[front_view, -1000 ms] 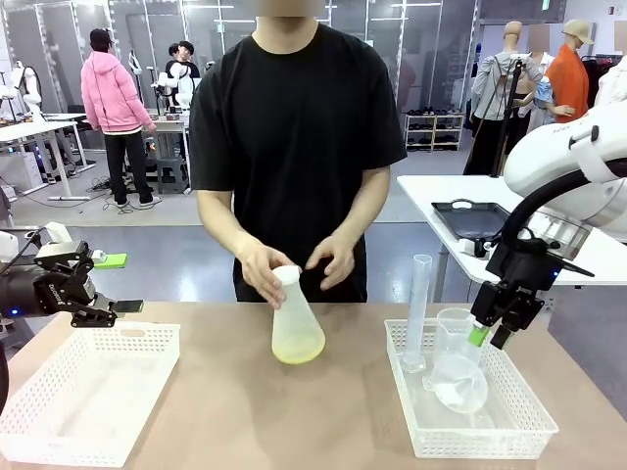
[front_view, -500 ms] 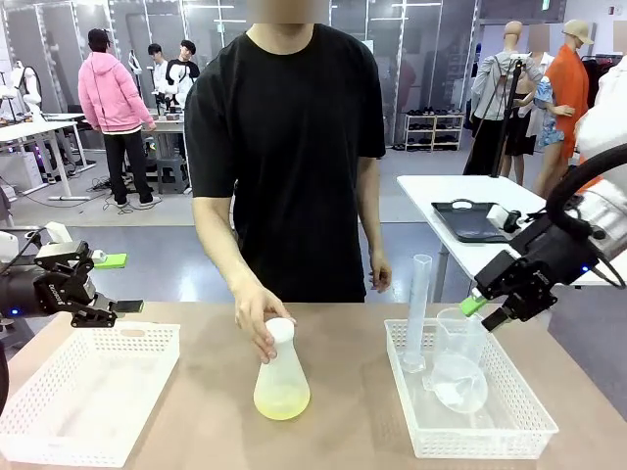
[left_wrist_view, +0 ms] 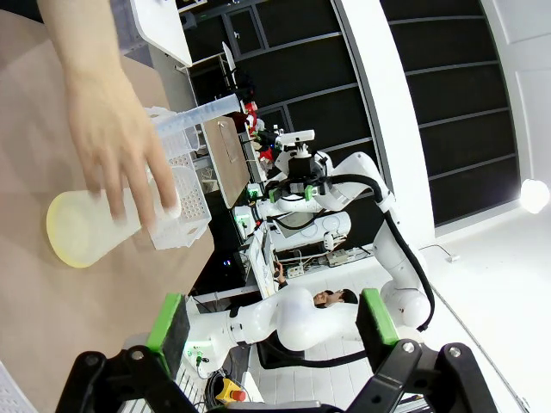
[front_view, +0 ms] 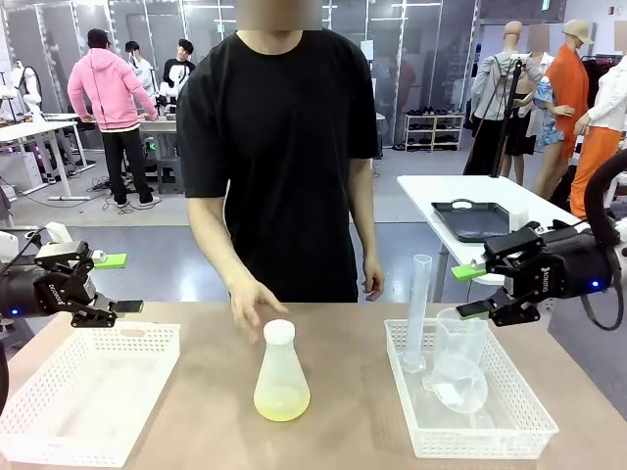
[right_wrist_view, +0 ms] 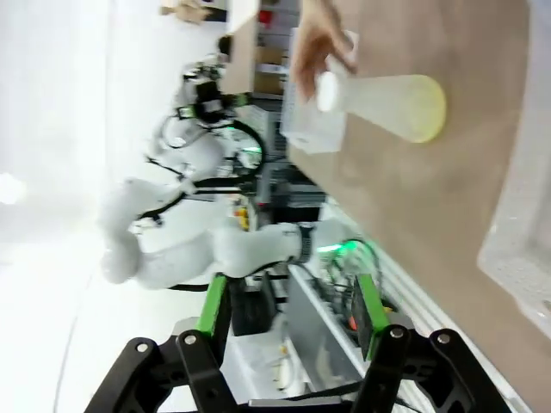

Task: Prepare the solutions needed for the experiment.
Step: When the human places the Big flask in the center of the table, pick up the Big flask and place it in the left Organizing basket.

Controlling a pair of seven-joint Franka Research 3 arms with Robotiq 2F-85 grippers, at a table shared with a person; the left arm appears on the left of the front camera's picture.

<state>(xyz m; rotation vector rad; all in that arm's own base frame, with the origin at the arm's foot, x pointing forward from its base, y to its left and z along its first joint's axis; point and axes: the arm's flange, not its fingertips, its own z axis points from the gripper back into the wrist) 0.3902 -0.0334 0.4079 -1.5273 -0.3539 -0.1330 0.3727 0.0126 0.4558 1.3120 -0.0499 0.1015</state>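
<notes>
Yellow solutions [front_view: 281,399] stand between left basket [front_view: 93,329] and right basket [front_view: 480,446], hand [front_view: 253,305] near.

grey floor [front_view: 167,250], white side table [front_view: 431,194] behind

The left tool [front_view: 118,284] and right tool [front_view: 470,291] are black with green pads [front_view: 468,272]; the person [front_view: 284,127] wears a black short-sleeved T-shirt [front_view: 276,196].
</notes>
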